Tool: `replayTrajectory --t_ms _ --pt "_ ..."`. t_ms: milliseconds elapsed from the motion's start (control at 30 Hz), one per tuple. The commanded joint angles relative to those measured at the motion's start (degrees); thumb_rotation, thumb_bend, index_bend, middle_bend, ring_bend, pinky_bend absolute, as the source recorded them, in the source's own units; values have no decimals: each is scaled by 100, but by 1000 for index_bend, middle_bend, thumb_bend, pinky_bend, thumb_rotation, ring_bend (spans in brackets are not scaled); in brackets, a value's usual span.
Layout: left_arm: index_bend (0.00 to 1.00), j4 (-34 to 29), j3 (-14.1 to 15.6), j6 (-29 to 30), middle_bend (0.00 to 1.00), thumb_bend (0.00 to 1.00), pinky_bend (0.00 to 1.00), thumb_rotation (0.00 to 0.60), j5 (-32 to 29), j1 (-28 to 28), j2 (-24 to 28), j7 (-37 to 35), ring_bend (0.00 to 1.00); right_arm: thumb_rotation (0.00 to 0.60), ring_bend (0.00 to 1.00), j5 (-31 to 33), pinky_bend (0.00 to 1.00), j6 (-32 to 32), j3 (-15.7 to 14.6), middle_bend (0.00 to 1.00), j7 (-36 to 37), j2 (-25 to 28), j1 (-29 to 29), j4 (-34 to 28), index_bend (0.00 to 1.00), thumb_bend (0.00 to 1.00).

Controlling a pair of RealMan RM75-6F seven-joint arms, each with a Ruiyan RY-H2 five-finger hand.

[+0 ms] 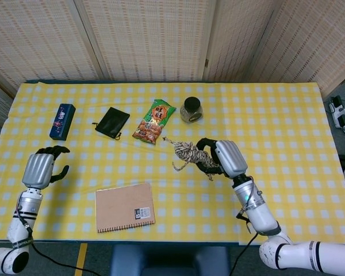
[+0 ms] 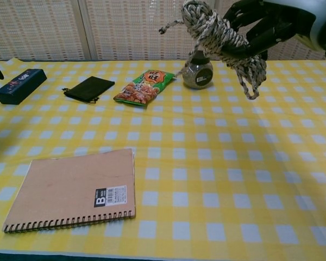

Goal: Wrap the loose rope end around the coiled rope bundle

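The table [image 1: 287,115] is carrying a yellow-and-white checked cloth that is covering it from the near edge to the far edge. Behind the far edge, woven screen panels [image 1: 149,37] are closing off the room, with pale vertical posts standing between them. At the right edge of the head view, a power strip [image 1: 340,115] is lying on the grey floor beyond the table.

The right hand [image 1: 225,158] is gripping the coiled rope bundle [image 1: 191,154] with dark fingers curled around its right end. The bundle is hanging above the cloth, right of the table's centre, not touching the surface. In the chest view it is sitting high in the frame, tilted, with a short loose rope end [image 2: 171,25] sticking out to the left and a loop dangling below the fingers [image 2: 261,32].

The left hand [image 1: 40,168] is hovering over the near-left part of the table, well apart from the bundle. Its fingers are curled partway inward and holding nothing.

Along the far half of the cloth, a dark blue box [image 1: 62,121] is lying at the left, a black pouch [image 1: 112,122] is lying to its right, then a snack packet [image 1: 154,121], then a small round jar [image 1: 191,109]. A brown spiral notebook [image 1: 125,207] is lying flat near the near edge, left of centre.
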Motion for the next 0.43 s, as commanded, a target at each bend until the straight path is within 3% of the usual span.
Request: replayTrajectory --t_ms 33,200,433 --pt "351 53 205 184 364 382 345 600 266 230 147 -221 347 600 801 -93 712 28 -39 770 147 107 -110 0 900 703" --pt "317 -112 455 644 327 368 306 600 529 666 377 -274 274 600 801 -233 713 24 -86 770 396 244 -256 36 901 702" --pt "319 -650 712 1135 324 358 302 600 723 1221 689 -352 263 600 803 -328 716 -57 -123 771 586 308 -339 125 902 702"
